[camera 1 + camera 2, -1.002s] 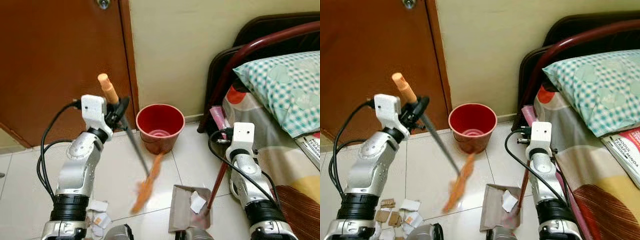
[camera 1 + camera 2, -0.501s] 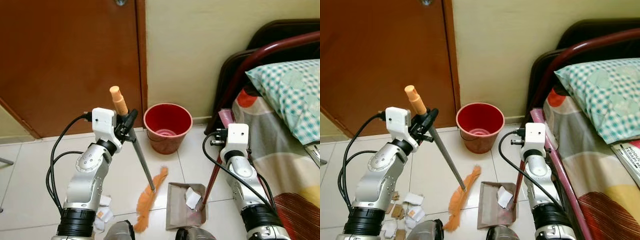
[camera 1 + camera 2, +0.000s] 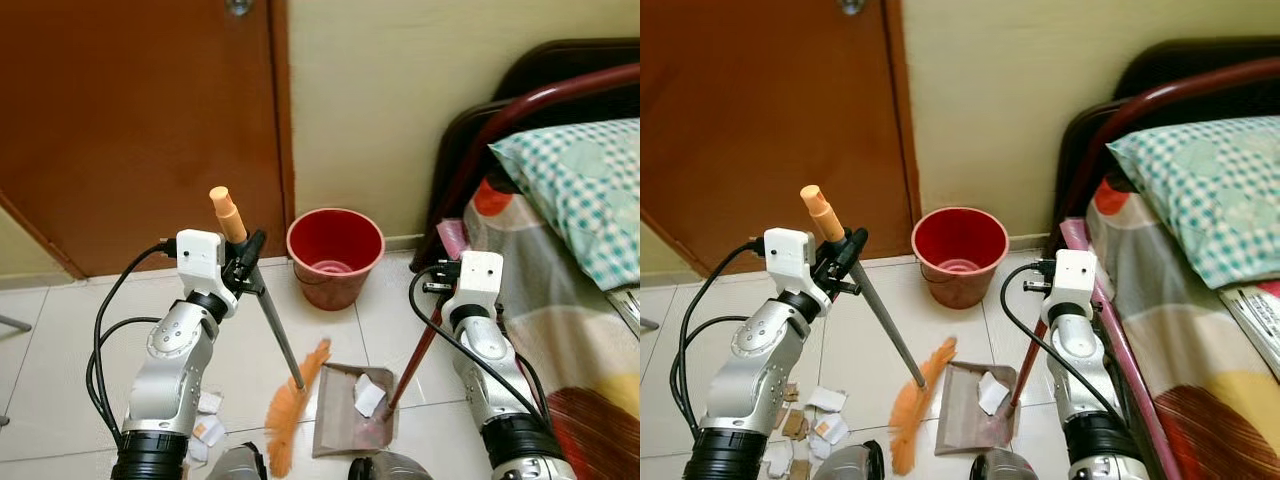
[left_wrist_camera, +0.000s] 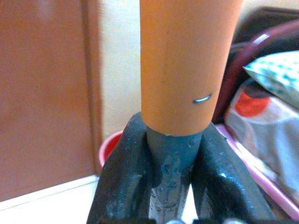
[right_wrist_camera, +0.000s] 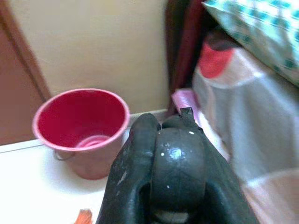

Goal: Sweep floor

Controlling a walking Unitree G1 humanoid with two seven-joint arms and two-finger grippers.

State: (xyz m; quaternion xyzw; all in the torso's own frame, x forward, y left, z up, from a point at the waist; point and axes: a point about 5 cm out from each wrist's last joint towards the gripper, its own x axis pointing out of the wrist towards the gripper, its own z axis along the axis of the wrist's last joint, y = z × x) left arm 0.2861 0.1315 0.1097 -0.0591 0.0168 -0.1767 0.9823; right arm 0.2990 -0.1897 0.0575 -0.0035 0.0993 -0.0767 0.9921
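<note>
Left gripper (image 3: 247,262) is clamped on the broom (image 3: 287,372), orange bristles on the tiles beside the dustpan (image 3: 345,418), whose dark red handle is pinched by the right gripper (image 5: 166,154), fingertips hidden behind its knob; paper scraps (image 3: 818,418) partly cut off.

Glossy tile, plastic, varnished wood and soft cloth

The pale floor tiles (image 3: 330,320) shine smooth; the red bucket (image 3: 335,255) looks like glossy plastic, and the broom (image 3: 285,365) has a dull grey metal shaft, orange plastic grip and feathery orange bristles. The dustpan (image 3: 345,415) is matt brown, holding crumpled white paper (image 3: 368,393). The door (image 3: 130,120) is satin brown wood; the pillow (image 3: 580,190) is checked cloth.
</note>
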